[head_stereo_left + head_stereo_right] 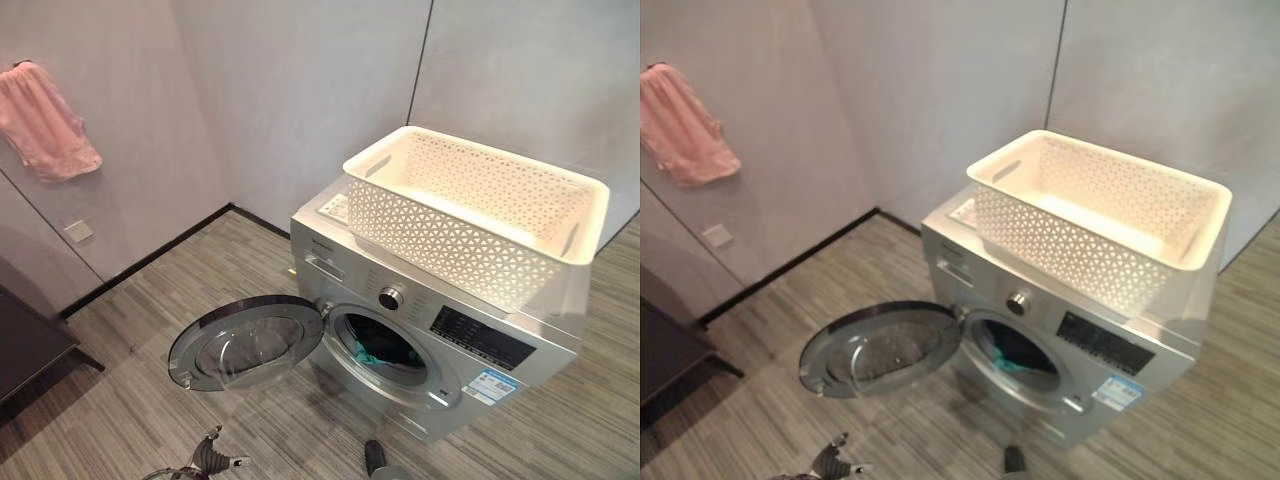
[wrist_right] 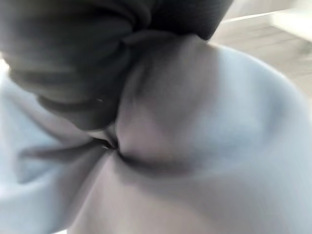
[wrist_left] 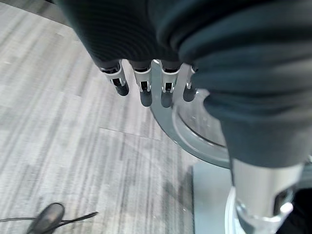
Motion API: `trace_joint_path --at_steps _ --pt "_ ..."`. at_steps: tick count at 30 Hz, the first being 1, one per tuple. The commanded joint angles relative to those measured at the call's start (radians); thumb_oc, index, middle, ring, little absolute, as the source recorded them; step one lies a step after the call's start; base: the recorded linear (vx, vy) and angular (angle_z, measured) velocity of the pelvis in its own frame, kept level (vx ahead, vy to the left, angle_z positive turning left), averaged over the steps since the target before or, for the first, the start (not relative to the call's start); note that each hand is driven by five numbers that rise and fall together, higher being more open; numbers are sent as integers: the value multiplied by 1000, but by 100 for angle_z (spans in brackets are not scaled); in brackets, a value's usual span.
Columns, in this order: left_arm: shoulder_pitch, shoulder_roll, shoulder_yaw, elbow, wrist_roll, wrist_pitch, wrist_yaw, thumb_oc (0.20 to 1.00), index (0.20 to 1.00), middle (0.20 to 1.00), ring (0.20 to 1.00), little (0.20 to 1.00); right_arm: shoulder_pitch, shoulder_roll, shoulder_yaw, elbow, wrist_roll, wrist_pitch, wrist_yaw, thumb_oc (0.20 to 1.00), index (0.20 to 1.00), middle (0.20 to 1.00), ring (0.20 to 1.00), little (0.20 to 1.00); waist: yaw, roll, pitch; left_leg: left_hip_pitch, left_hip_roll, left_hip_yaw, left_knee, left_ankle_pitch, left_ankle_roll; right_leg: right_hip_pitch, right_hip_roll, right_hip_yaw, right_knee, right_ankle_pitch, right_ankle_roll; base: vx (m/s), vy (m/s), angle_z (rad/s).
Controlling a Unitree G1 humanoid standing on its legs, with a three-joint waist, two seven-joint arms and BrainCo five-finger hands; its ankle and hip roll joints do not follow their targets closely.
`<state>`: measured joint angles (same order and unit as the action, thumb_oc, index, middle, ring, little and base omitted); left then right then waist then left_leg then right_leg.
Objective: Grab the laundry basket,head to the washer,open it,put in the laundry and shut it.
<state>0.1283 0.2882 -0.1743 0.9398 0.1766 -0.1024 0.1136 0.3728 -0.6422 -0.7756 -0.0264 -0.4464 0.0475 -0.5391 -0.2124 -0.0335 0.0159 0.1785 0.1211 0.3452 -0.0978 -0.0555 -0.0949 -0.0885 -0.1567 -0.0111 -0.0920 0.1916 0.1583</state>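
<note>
Left eye view: the white perforated plastic laundry basket [image 1: 478,208] is seen resting empty atop the silver front-loading washer [image 1: 420,330], whose round door [image 1: 245,343] is standing open with teal laundry [image 1: 378,355] inside; judged left is loading the held cloth, then the shutting. The left hand [image 3: 146,85] is being held with fingers [image 3: 145,92] straight, nothing grasped. The right hand's [image 2: 97,58] fingers cannot be told.

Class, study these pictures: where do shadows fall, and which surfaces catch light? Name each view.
Left eye view: the round silver washer door casts a soft shadow on the striped floor, its glass reflecting light; the white perforated basket is brightest inside. Left wrist view: the left hand hangs above the door's glinting rim. Right wrist view: pale blue cloth folds into a dark crease.
</note>
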Motion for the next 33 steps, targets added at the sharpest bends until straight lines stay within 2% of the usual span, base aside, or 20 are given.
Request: trace_joint_path --at_steps 1,2,5,6,8,10,11,14,15,16,18,19,20,21,22,27,28,29,30,33 --pt "-22 52 34 -17 10 -34 33 1000 1000 1000 1000 1000 -38 46 16 19 45 -18 31 200 200 200 200 200 9 -48 6 -12 -23 -28 127 -137 90 -37 -41 49 27 -50 84 -38 34 -29" --pt "-21 54 36 -17 10 -34 33 1000 1000 1000 1000 1000 -38 47 17 19 47 -19 31 200 200 200 200 200 10 -53 7 -14 -25 -25 128 -131 89 -41 -42 52 28 -45 82 -11 38 -21" --pt "-13 52 29 -17 9 -34 32 1000 1000 1000 1000 1000 -16 128 92 68 107 -32 59 200 200 200 200 200 -1 -46 18 -3 -35 -12 139 -150 100 -45 -44 70 34 -43 90 -2 54 -31" --pt "-12 52 24 -14 4 -35 34 1000 1000 1000 1000 1000 -12 177 151 133 184 -47 74 200 200 200 200 200 -7 -44 26 0 -41 -6 149 -156 104 -49 -47 81 38 -38 91 -22 62 -19" --pt "-11 52 20 -14 -6 -35 33 1000 1000 1000 1000 1000 -17 219 201 187 262 -64 100 200 200 200 200 200 -11 -43 35 2 -45 -4 154 -160 106 -52 -49 89 39 -33 92 -15 36 -21" --pt "-16 52 17 -11 -23 -37 35 1000 1000 1000 1000 1000 -36 253 265 268 359 -88 130 200 200 200 200 200 -9 -42 44 0 -50 -2 159 -160 106 -55 -52 91 38 -30 92 -27 11 -12" --pt "-17 53 19 -11 -23 -37 35 1000 1000 1000 1000 1000 -39 251 268 274 361 -92 129 200 200 200 200 200 -9 -47 44 -3 -52 0 159 -154 105 -59 -54 94 39 -25 90 -14 10 -3" --pt "-33 53 0 -10 -48 -44 42 1000 1000 1000 1000 1000 -90 331 416 435 573 -145 218 200 200 200 200 200 1 -39 72 -16 -57 -7 171 -154 100 -64 -65 88 35 -21 91 -13 -1 0" --pt "-34 54 2 -10 -48 -45 42 1000 1000 1000 1000 1000 -93 330 418 439 575 -148 218 200 200 200 200 200 1 -43 71 -20 -61 -6 171 -148 100 -68 -68 90 35 -17 90 -48 2 -2" --pt "-46 51 -12 -11 -59 -50 49 1000 1000 1000 1000 1000 -126 370 507 509 666 -161 264 200 200 200 200 200 12 -36 97 -38 -61 -15 188 -153 98 -70 -75 84 33 -15 90 -64 8 -3" --pt "-60 50 -24 -12 -66 -53 57 1000 1000 1000 1000 1000 -144 403 594 558 733 -167 313 200 200 200 200 200 25 -33 117 -64 -62 -22 211 -150 93 -75 -84 74 29 -10 88 -65 4 -2" --pt "-61 50 -22 -12 -66 -53 57 1000 1000 1000 1000 1000 -146 403 595 560 734 -168 314 200 200 200 200 200 24 -36 116 -68 -65 -21 210 -145 93 -80 -86 76 29 -7 87 -56 -12 12" --pt "-66 49 -38 -23 -70 -59 63 1000 1000 1000 1000 1000 -162 428 677 600 773 -166 349 200 200 200 200 200 40 -28 133 -89 -63 -32 230 -149 90 -80 -93 61 25 -7 86 -41 -13 25" --pt "-66 50 -37 -23 -70 -59 63 1000 1000 1000 1000 1000 -163 429 678 601 773 -166 349 200 200 200 200 200 39 -32 130 -93 -66 -31 228 -144 90 -84 -96 63 25 -4 86 -98 1 34" --pt "-77 48 -56 -41 -86 -70 75 1000 1000 1000 1000 1000 -205 444 754 657 810 -172 368 200 200 200 200 200 59 -21 162 -130 -66 -51 253 -145 87 -90 -106 47 25 -4 83 -133 1 26" --pt "-120 37 -116 -89 -115 -93 111 1000 1000 1000 1000 1000 -342 471 859 759 947 -206 347 200 200 200 200 200 98 11 234 -263 -72 -92 316 -123 78 -140 -146 11 29 11 73 -153 6 39" --pt "-122 37 -115 -89 -115 -93 112 1000 1000 1000 1000 1000 -344 471 859 761 948 -207 348 200 200 200 200 200 96 12 234 -267 -71 -94 320 -124 78 -142 -147 10 29 11 73 -159 15 28" --pt "-141 26 -146 -98 -136 -103 131 1000 1000 1000 1000 1000 -407 490 869 813 1021 -227 323 200 200 200 200 200 108 37 265 -318 -78 -108 335 -114 73 -166 -164 -6 32 15 69 -102 8 28" --pt "-143 26 -146 -98 -136 -103 131 1000 1000 1000 1000 1000 -410 490 868 815 1022 -228 324 200 200 200 200 200 106 38 265 -323 -77 -110 338 -114 73 -168 -164 -8 32 15 69 -139 19 38" --pt "-173 0 -193 -90 -163 -121 159 1000 1000 1000 1000 1000 -513 503 867 899 1084 -252 282 200 200 200 200 200 118 83 295 -382 -81 -127 349 -102 65 -201 -185 -27 33 19 63 -73 33 33"
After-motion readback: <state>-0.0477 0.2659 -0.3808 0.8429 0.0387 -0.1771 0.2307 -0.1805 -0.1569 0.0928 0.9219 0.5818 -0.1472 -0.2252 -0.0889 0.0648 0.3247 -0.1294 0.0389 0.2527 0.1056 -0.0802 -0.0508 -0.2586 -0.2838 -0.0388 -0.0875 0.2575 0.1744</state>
